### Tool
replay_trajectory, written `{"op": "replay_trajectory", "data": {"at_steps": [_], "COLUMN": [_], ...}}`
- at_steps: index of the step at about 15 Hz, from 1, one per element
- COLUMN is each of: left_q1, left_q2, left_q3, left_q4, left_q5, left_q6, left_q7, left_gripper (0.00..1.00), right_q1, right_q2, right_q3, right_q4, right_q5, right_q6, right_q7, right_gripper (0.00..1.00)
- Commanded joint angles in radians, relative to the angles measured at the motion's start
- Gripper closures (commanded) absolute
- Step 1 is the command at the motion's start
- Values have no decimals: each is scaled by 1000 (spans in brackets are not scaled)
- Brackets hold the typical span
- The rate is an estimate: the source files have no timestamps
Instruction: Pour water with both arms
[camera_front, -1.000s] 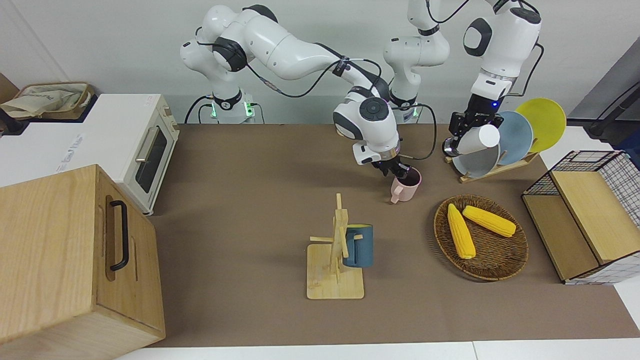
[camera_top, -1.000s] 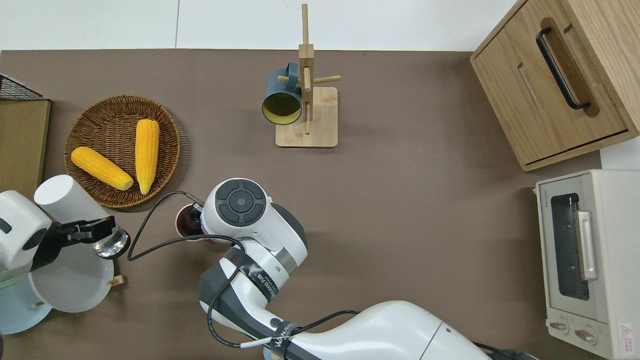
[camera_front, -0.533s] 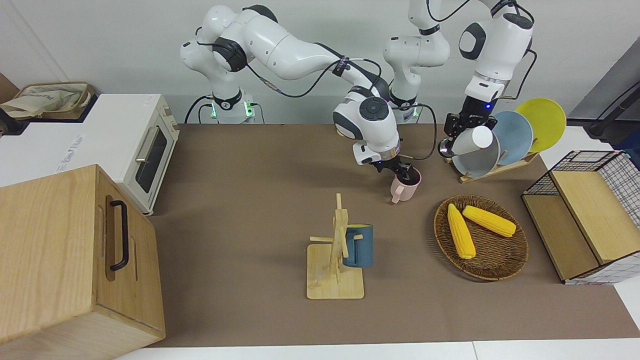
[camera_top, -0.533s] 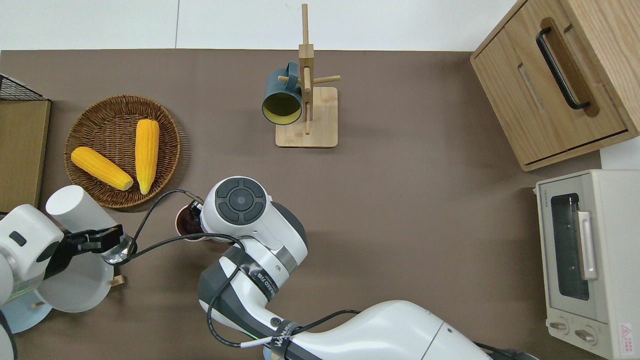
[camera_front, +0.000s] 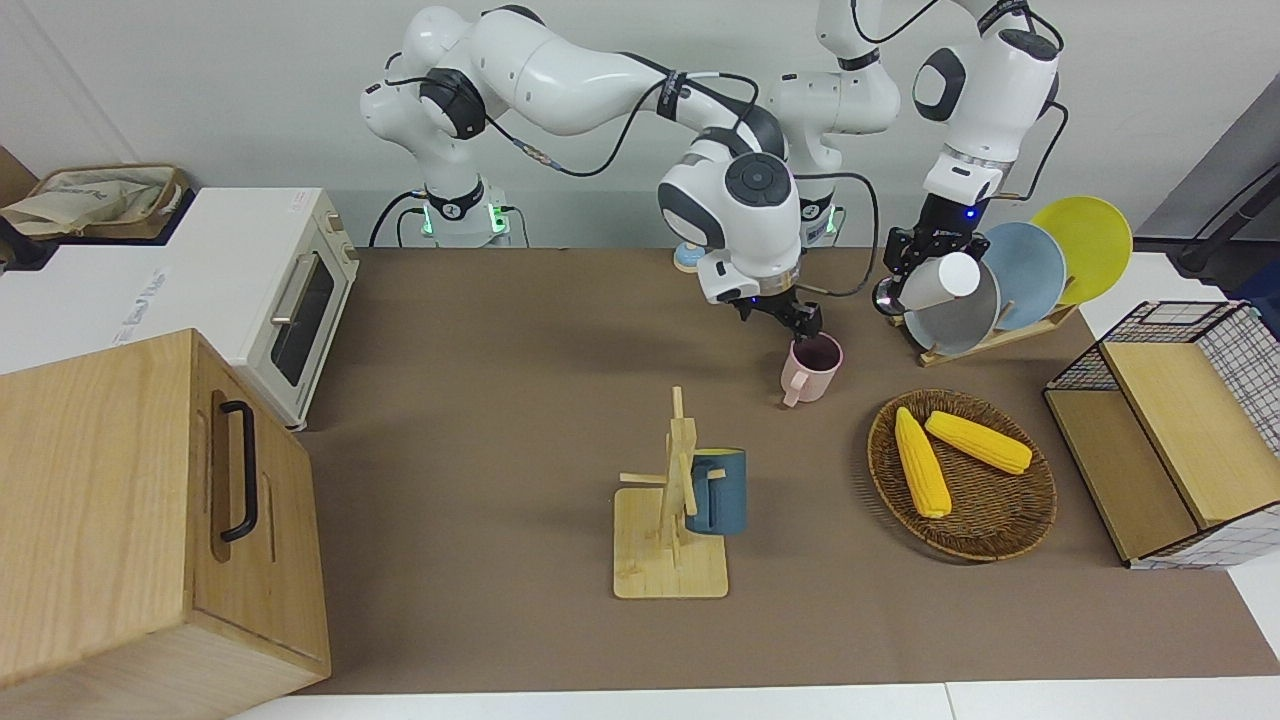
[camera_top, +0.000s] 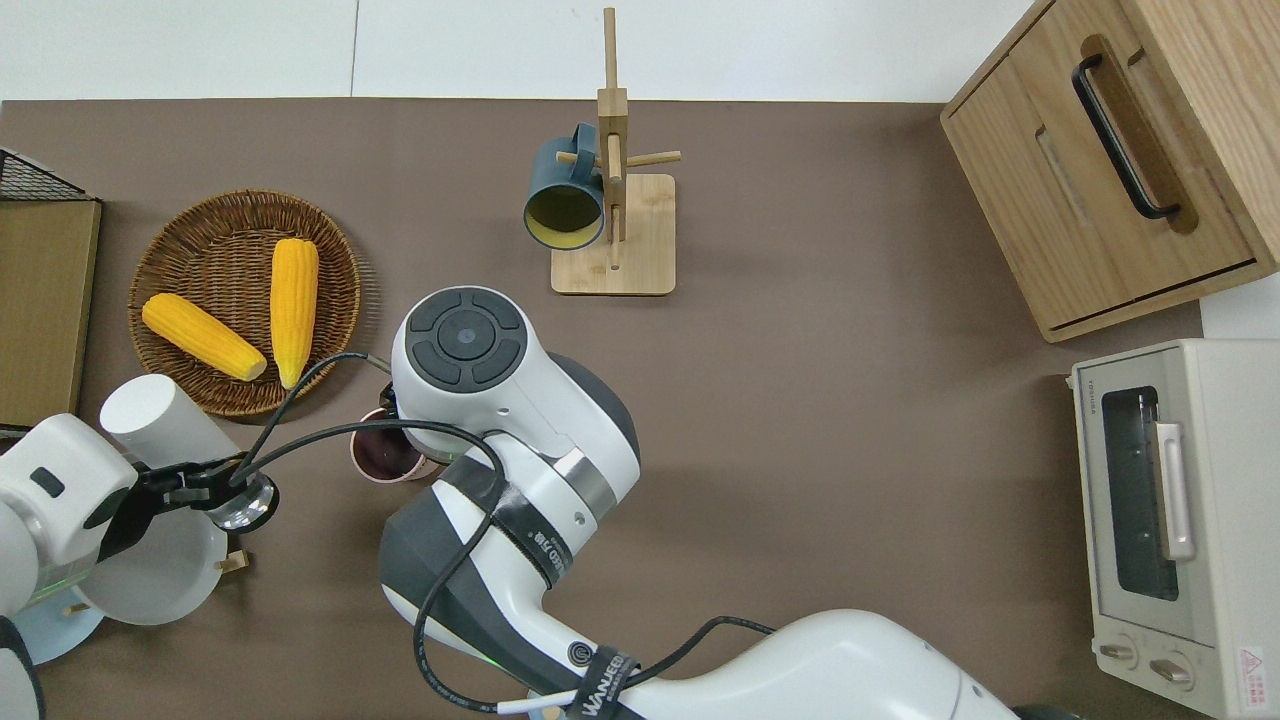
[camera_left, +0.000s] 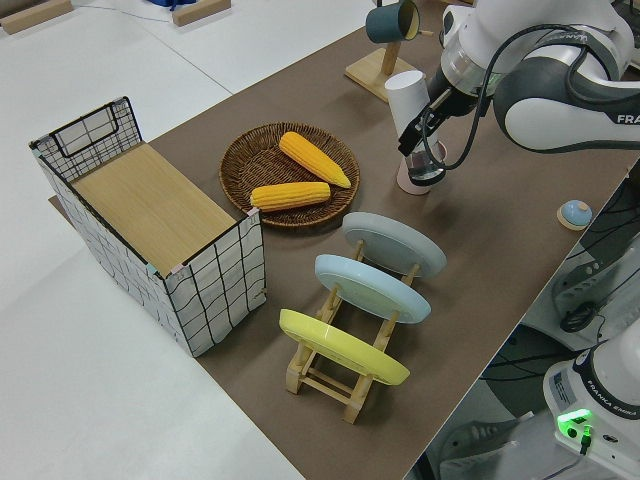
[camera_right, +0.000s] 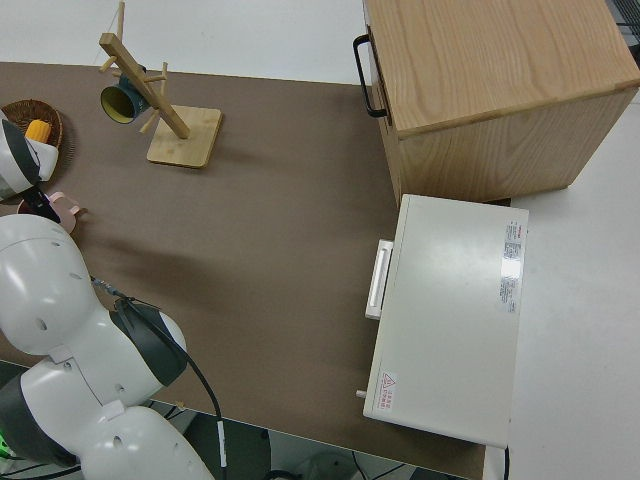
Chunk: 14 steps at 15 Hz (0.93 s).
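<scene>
A pink mug (camera_front: 812, 368) with a dark inside stands upright on the brown mat, near the middle of the table. My right gripper (camera_front: 800, 322) hovers just above its rim, open and holding nothing; in the overhead view the arm's wrist hides it and covers part of the mug (camera_top: 380, 460). My left gripper (camera_front: 915, 262) is shut on a tilted white bottle (camera_front: 945, 280) with a shiny lower end. In the overhead view this bottle (camera_top: 150, 415) hangs over the mat between the plate rack and the mug.
A wooden mug tree with a blue mug (camera_front: 715, 490) stands farther from the robots. A wicker basket (camera_front: 990, 530) holds two corn cobs. A plate rack (camera_front: 1010, 275) and a wire crate (camera_front: 1170, 430) are at the left arm's end; a toaster oven (camera_front: 290, 300) and a wooden cabinet (camera_front: 150, 520) at the right arm's end.
My right gripper has let go of the mug's rim and risen above it; the mug stays standing. My left gripper has carried the bottle a little closer to the mug.
</scene>
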Motion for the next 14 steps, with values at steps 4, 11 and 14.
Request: {"op": "replay_trajectory", "data": {"at_steps": [4, 11, 14], "left_q1": [-25, -26, -55], "left_q2": [-44, -47, -46], "left_q3": [-30, -73, -82], "left_q4": [-42, -68, -75], "left_q5": [25, 22, 12], "left_q6": [24, 13, 7], "left_q7": [0, -6, -19], "left_gripper": [883, 879, 881], "right_q1": [-29, -58, -71], "right_q2": [-69, -167, -212], "right_q3": [-128, -337, -446], "right_q4": [26, 23, 21], "right_q5": [-16, -45, -38], "right_q6": [-218, -380, -427], "right_q7": [-465, -1097, -1341], "right_gripper": [13, 13, 13]}}
